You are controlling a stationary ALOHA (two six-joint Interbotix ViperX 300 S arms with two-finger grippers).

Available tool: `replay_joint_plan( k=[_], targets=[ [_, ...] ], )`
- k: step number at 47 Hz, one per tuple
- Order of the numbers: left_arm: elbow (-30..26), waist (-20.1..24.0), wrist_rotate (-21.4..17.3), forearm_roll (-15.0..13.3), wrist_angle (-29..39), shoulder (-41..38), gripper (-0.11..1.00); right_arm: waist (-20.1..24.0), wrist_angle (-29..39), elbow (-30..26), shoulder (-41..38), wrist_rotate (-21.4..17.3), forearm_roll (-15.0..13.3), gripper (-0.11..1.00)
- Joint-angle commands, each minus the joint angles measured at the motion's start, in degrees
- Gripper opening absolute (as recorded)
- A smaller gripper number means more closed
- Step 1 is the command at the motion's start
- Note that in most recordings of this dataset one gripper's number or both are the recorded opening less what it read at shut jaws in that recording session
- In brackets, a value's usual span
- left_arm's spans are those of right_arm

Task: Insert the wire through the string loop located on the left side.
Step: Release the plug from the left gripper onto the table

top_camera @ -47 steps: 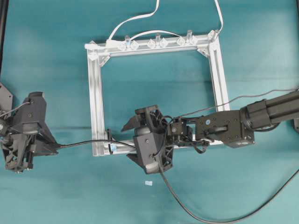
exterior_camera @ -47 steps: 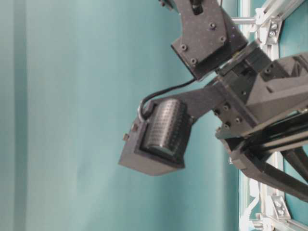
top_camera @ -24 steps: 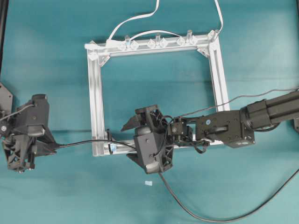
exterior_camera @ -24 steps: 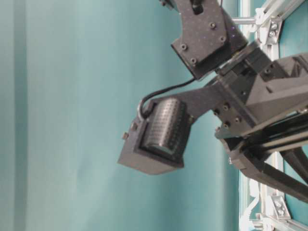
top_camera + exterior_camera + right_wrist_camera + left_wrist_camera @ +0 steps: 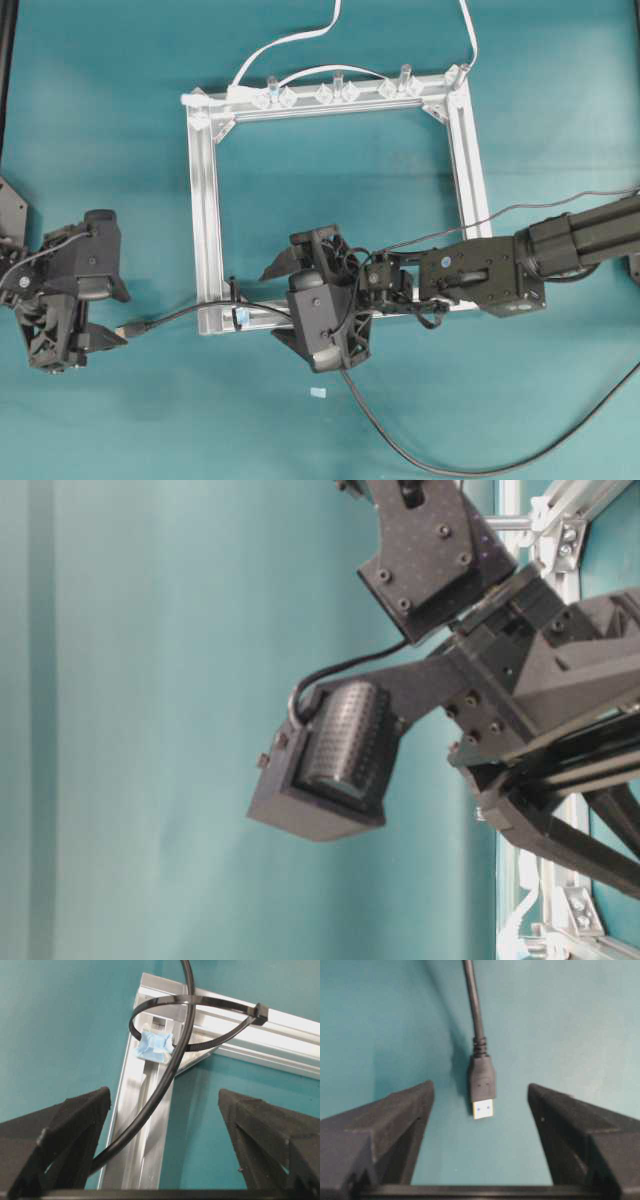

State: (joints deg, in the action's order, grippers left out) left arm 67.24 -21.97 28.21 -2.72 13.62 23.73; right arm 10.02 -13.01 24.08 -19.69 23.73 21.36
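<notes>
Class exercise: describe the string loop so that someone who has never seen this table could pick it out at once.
Start at the square aluminium frame on the teal cloth and go to its lower-left corner. There a thin dark string loop arches over the rail with the black wire running through it. Unlike the metal posts on the top rail, it carries a pale-blue tape tab.

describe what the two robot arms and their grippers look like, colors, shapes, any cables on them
Both arms are matte black. The right arm is blocky, built of boxy segments studded with small screws, thin black leads looping along it. The left gripper and right gripper each have two wedge-shaped black fingers on a straight crossbar. The table-level view shows a dimpled, rounded black housing.
</notes>
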Motion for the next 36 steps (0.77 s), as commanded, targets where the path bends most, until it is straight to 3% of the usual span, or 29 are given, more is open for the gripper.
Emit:
replay_joint_plan(
  k=[1,18,36],
  targets=[
    [-1.23,-0.18,-0.79,0.44,-0.35,0.44,0.77,0.09,-0.62,-0.53,2.55,0.09,-0.09,0.96],
    [-2.99,0.35,-4.75,0.62,0.09,0.53,0.77,-0.88,-1.05,0.44,4.57,0.35,-0.09,0.96],
    [-3.43,5.45,-10.11,0.62,0.09,4.39,0.77,-3.08,-4.04,5.19,9.58,0.09,-0.09,0.96]
  ],
)
